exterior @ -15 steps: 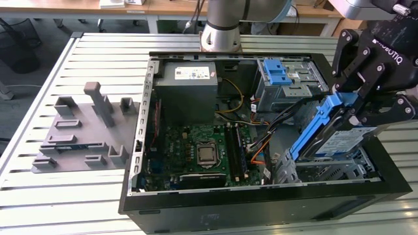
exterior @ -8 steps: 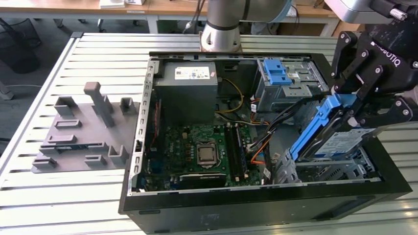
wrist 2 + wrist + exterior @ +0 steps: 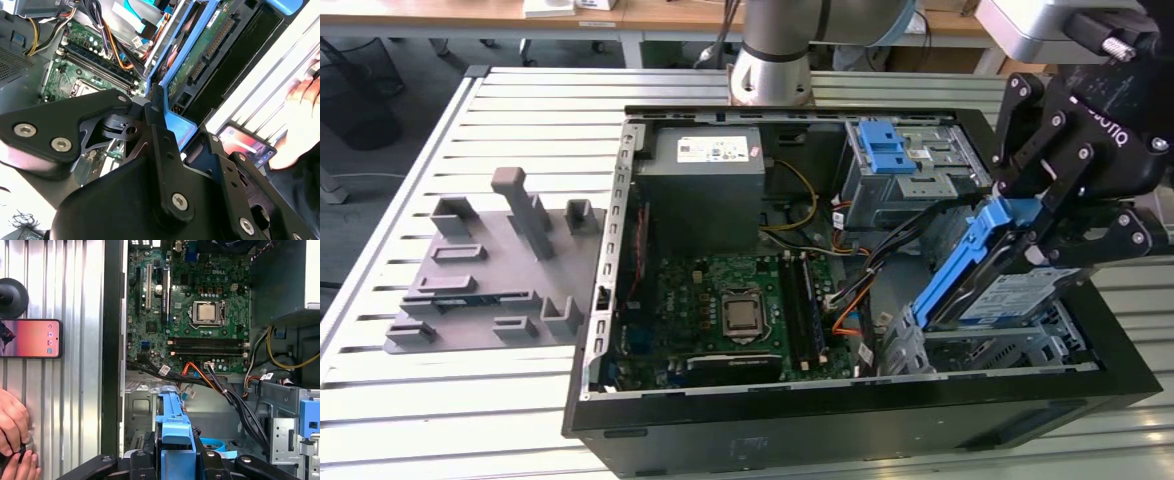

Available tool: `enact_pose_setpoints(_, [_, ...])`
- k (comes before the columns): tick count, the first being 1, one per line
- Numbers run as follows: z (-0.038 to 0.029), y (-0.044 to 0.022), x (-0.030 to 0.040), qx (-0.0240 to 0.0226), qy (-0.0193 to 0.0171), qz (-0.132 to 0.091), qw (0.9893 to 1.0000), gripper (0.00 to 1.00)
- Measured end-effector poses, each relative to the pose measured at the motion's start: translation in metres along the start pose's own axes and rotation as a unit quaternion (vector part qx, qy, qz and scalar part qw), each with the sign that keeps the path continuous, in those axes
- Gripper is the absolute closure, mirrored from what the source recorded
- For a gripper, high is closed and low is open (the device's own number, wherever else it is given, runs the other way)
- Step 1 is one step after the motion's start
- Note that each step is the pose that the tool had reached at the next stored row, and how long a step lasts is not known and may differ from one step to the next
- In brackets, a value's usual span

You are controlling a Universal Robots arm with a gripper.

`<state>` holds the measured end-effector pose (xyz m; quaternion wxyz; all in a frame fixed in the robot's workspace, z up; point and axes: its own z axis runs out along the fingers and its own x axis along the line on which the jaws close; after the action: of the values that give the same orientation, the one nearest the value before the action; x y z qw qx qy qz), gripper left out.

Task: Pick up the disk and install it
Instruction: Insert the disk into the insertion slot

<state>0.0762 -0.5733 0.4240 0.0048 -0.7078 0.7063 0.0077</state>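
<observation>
Black gripper (image 3: 1041, 240) fingers clamp the blue-framed silver rectangular disk (image 3: 1007, 295) at 4 o'clock in the black case (image 3: 854, 420). Judged rigid, heavy, shock-sensitive; hold by the frame.

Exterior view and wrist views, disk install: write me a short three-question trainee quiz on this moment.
1. True or false: the disk lies flat and level.
2. The robot's hand is: A open over the motherboard; B shut on the disk; C gripping the power supply.
3. In the first wrist view, which device lies on the table outside the case?
Key: 1 false, it is held tilted; 2 B; 3 a phone.
</observation>
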Motion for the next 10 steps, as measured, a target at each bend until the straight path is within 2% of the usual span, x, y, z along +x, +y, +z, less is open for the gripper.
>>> enact_pose_setpoints(10, [0.0095,0.0000,0.0003,0.0000,0.0001,0.000,1.0000,0.64])
